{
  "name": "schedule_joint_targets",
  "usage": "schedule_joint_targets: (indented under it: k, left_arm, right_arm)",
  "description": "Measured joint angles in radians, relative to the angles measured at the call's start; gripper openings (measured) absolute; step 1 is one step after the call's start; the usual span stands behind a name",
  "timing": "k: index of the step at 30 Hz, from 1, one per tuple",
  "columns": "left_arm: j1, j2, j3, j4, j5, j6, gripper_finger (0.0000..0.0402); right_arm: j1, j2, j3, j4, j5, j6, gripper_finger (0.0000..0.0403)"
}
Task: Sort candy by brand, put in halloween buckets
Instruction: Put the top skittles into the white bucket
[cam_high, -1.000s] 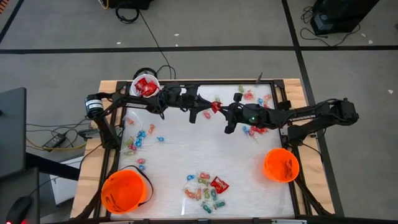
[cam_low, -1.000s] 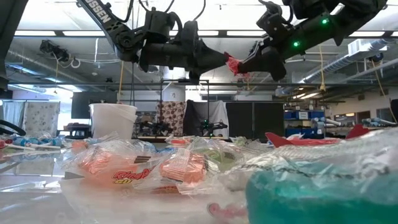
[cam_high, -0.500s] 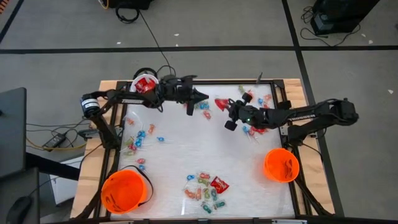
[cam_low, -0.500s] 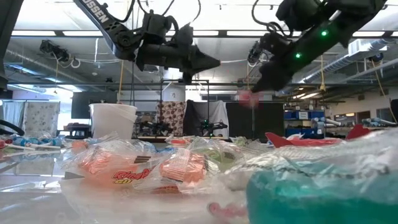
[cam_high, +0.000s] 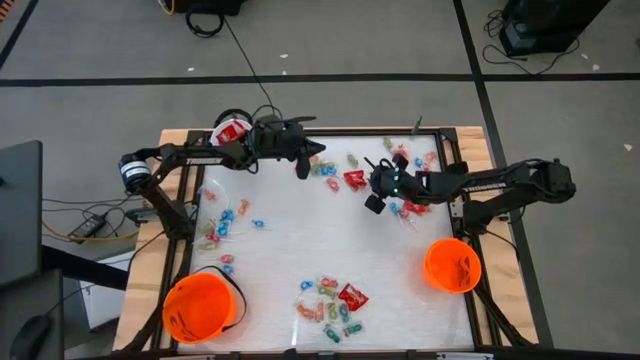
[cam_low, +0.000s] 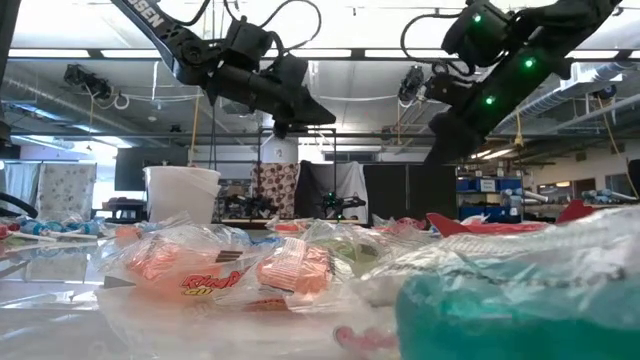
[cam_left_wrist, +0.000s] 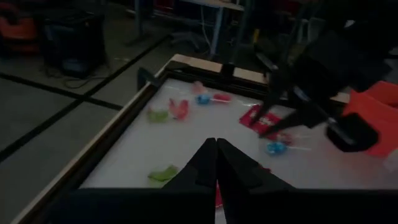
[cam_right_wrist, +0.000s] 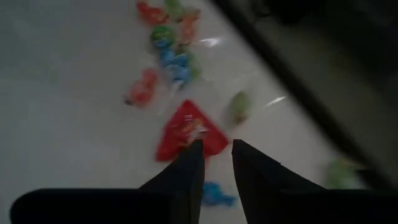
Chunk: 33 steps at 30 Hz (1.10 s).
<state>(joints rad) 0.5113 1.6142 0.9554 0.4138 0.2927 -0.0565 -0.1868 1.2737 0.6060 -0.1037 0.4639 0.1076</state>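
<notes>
**Apparently a red packet lies loose under the right jaws**

Right now the flat red rectangular candy packet (cam_right_wrist: 189, 130) lies on the white table sheet (cam_high: 300, 250), just ahead of and below the fingertips of the right gripper (cam_right_wrist: 214, 152). Those two dark fingers stand narrowly apart with nothing between them. Seen from above, the packet (cam_high: 353, 179) sits just beside the right gripper (cam_high: 378, 187), on the side facing the left arm.

The left gripper (cam_left_wrist: 216, 146) has its fingers pressed together and empty. It hovers near the small white round pail (cam_high: 234, 134) at the far left corner, which already holds red packets, and the loose packet lies well ahead of its closed tips.

Judging by this layout, the step in hand is moving a red packet toward the white pail, and the piece is not gripped by either arm. The next move probably calls for one gripper to spread its fingers, come down over the packet, and pinch it by an edge, since it lies flat on the sheet. Small blue and green wrapped sweets (cam_right_wrist: 177, 59) lie just beyond it, so the approach needs care not to scatter them.

Two bright orange round plastic buckets (cam_high: 200, 305) stand well apart from both grippers, at the near corners.
</notes>
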Motion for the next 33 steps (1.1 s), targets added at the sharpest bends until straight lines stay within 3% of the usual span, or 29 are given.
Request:
schedule_joint_targets:
  k: [11, 17, 22, 27, 33]
  left_arm:
    - [0.012, 0.000, 0.000, 0.091, 0.000, 0.021, 0.0073]
    - [0.012, 0.000, 0.000, 0.090, 0.000, 0.079, 0.0105]
    - [0.012, 0.000, 0.000, 0.059, 0.000, 0.079, 0.0118]
    - [0.013, 0.001, 0.000, 0.014, -0.001, 0.110, 0.0118]
    - [0.006, 0.001, 0.000, 0.015, -0.001, 0.072, 0.0118]
  right_arm:
    - [-0.132, 0.202, 0.000, 0.183, -0.251, -0.020, 0.0160]
    - [-0.153, 0.305, 0.000, 0.226, -0.251, -0.036, 0.0177]
    - [-0.170, 0.360, 0.000, 0.268, -0.249, -0.049, 0.0135]
    - [-0.168, 0.345, 0.000, 0.267, -0.266, -0.110, 0.0023]
    - [-0.112, 0.269, 0.000, 0.321, -0.225, -0.175, 0.0013]
